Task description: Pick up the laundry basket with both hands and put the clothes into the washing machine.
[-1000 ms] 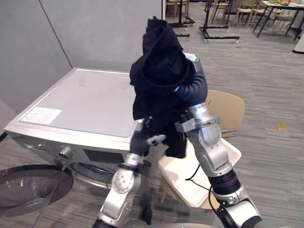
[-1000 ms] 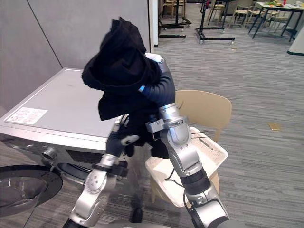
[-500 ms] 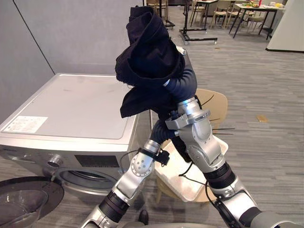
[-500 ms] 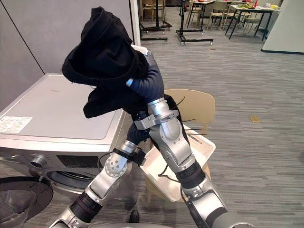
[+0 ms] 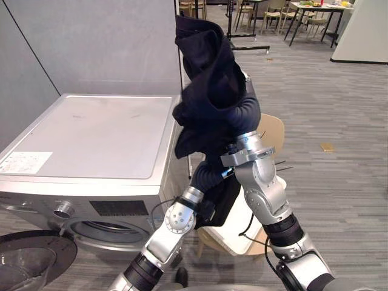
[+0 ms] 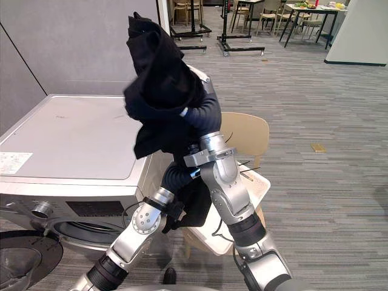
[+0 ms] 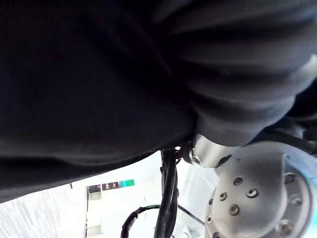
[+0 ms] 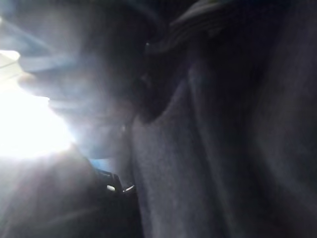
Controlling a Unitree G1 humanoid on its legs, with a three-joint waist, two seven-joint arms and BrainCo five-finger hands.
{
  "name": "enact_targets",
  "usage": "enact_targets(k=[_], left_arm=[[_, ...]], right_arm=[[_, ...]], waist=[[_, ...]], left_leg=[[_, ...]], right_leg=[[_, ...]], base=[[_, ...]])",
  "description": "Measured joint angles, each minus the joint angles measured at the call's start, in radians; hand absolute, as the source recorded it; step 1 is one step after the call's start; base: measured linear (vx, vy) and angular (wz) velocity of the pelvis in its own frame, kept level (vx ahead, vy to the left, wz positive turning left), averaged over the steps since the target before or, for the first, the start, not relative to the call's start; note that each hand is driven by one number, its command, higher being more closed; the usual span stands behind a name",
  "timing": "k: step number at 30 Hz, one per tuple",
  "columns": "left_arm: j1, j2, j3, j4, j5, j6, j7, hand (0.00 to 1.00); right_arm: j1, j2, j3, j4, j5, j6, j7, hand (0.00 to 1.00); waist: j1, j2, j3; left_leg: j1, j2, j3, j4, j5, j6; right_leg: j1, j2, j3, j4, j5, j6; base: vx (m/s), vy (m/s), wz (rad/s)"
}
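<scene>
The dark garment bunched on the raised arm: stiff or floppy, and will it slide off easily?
Probably floppy: the dark garment folds into loose lobes over the end of the right arm, with a tail hanging toward the white basket. Likely light, since it sits heaped high. Wrapped round like that, it may snag rather than slide off.

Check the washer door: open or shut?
Open. The door of the washing machine is swung out low in front, its drum opening uncovered.
</scene>
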Motion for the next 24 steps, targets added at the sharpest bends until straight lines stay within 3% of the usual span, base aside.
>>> enact_targets(k=[5, 8, 10, 16, 20, 24], left_arm=[[0.084, -0.006, 0.059, -0.076, 0.019, 0.012, -0.020, 1.00], [0.110, -0.040, 0.316, -0.111, -0.010, 0.011, 0.034, 1.00], [0.124, -0.010, 0.394, -0.141, -0.012, 0.009, 0.055, 1.00], [0.241, -0.018, 0.392, -0.188, -0.011, 0.000, 0.046, 1.00], [0.286, -0.033, 0.405, -0.197, -0.020, 0.000, 0.045, 1.00], [0.351, -0.054, 0.441, -0.232, -0.050, 0.000, 0.018, 1.00]], right_arm=[[0.060, -0.016, -0.088, -0.005, -0.058, 0.000, -0.001, 0.00], [0.144, -0.104, -0.205, -0.093, -0.090, -0.002, 0.000, 0.00], [0.185, -0.147, -0.280, -0.133, -0.094, -0.009, 0.000, 0.00], [0.319, -0.164, -0.484, -0.185, -0.173, -0.034, -0.008, 0.00], [0.453, -0.122, -0.618, -0.184, -0.226, -0.028, -0.046, 0.00], [0.591, -0.087, -0.698, -0.040, -0.282, 0.002, -0.086, 0.00]], waist=[[0.002, -0.001, 0.000], [0.002, -0.004, -0.001], [0.000, -0.004, -0.001], [-0.024, -0.012, -0.005], [-0.027, -0.014, -0.008], [-0.052, -0.017, -0.010]], left_leg=[[-0.012, 0.003, 0.015, 0.000, -0.001, 0.001], [-0.016, 0.002, 0.024, 0.000, -0.002, 0.002], [-0.016, 0.000, 0.024, 0.000, -0.003, 0.003], [-0.025, -0.002, 0.025, 0.000, -0.005, 0.006], [-0.040, -0.003, 0.024, 0.000, -0.005, 0.007], [-0.047, -0.003, 0.024, 0.000, -0.005, 0.006]], right_leg=[[-0.010, 0.004, 0.012, -0.018, 0.016, 0.001], [-0.010, 0.006, 0.015, -0.031, 0.025, 0.003], [-0.011, 0.006, 0.016, -0.032, 0.025, 0.003], [-0.015, -0.001, 0.014, -0.042, 0.026, 0.006], [-0.029, -0.001, 0.012, -0.044, 0.026, 0.006], [-0.034, -0.002, 0.012, -0.045, 0.027, 0.006]], base=[[-0.01, -0.007, -0.07], [0.00, -0.003, -0.03], [0.00, 0.000, 0.00], [0.00, 0.000, 0.01], [0.00, 0.000, 0.00], [0.00, 0.000, 0.00]])
